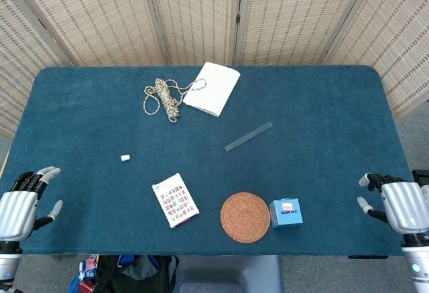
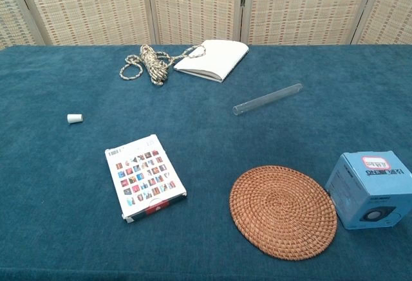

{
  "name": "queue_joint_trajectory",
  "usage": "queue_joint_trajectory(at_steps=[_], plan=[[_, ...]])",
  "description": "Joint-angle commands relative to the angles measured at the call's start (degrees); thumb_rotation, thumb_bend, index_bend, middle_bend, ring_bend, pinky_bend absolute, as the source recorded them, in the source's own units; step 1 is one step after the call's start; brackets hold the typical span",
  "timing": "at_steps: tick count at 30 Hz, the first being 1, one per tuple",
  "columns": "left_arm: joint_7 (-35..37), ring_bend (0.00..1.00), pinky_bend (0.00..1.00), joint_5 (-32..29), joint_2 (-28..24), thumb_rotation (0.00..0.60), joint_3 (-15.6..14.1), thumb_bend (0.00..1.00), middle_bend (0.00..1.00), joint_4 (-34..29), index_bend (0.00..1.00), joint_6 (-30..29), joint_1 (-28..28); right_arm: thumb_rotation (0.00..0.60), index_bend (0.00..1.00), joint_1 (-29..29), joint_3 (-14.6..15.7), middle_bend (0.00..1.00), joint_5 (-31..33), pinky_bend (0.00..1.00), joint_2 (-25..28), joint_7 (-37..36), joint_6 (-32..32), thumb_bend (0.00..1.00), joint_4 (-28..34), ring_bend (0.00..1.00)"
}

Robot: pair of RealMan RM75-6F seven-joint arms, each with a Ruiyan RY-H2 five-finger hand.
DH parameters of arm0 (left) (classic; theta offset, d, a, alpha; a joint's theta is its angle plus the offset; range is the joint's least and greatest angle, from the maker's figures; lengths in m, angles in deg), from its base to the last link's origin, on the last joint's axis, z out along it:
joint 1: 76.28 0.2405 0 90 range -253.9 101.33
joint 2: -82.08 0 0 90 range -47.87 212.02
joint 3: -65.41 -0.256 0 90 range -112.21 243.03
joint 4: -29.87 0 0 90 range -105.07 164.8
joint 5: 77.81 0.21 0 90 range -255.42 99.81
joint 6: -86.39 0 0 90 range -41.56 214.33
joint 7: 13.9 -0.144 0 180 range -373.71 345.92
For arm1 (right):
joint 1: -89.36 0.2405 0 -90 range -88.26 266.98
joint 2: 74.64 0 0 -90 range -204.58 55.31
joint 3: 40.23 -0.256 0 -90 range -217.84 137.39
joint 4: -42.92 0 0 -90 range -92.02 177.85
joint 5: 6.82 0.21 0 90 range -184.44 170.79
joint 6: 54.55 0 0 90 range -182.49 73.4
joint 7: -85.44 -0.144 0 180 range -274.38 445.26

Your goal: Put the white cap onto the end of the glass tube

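A small white cap (image 1: 125,157) (image 2: 74,118) lies alone on the blue cloth, left of centre. The clear glass tube (image 1: 249,136) (image 2: 268,99) lies flat and slanted right of centre, far from the cap. My left hand (image 1: 23,202) hovers at the table's near left corner, fingers apart and holding nothing. At the near right edge my right hand (image 1: 395,201) is likewise empty with fingers spread. Neither hand shows in the chest view.
A coiled rope (image 1: 164,96) (image 2: 147,63) and a white notebook (image 1: 212,88) (image 2: 213,59) lie at the back. Near the front are a small printed card box (image 1: 175,200) (image 2: 144,176), a round woven coaster (image 1: 245,217) (image 2: 283,211) and a blue box (image 1: 286,212) (image 2: 370,189).
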Motion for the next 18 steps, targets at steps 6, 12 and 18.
queue_joint_trajectory(at_steps=[6, 12, 18], plan=[[0.16, 0.27, 0.17, 0.85, 0.11, 0.6, -0.18, 0.32, 0.22, 0.14, 0.19, -0.04, 0.24, 0.6, 0.47, -0.03, -0.51, 0.56, -1.11, 0.62, 0.23, 0.15, 0.4, 0.24, 0.31, 0.56], [1.06, 0.27, 0.17, 0.87, -0.05, 0.6, 0.03, 0.32, 0.22, 0.58, 0.19, -0.2, 0.5, 0.6, 0.47, 2.81, -1.93, 0.57, -1.19, 0.62, 2.18, 2.21, 4.51, 0.23, 1.96, 0.57], [1.73, 0.27, 0.17, 1.08, 0.12, 0.6, 0.1, 0.32, 0.22, 1.21, 0.19, -0.05, 0.56, 0.6, 0.47, 9.97, -5.45, 0.59, 0.81, 0.62, 3.84, 4.22, 13.83, 0.24, 3.79, 0.61]])
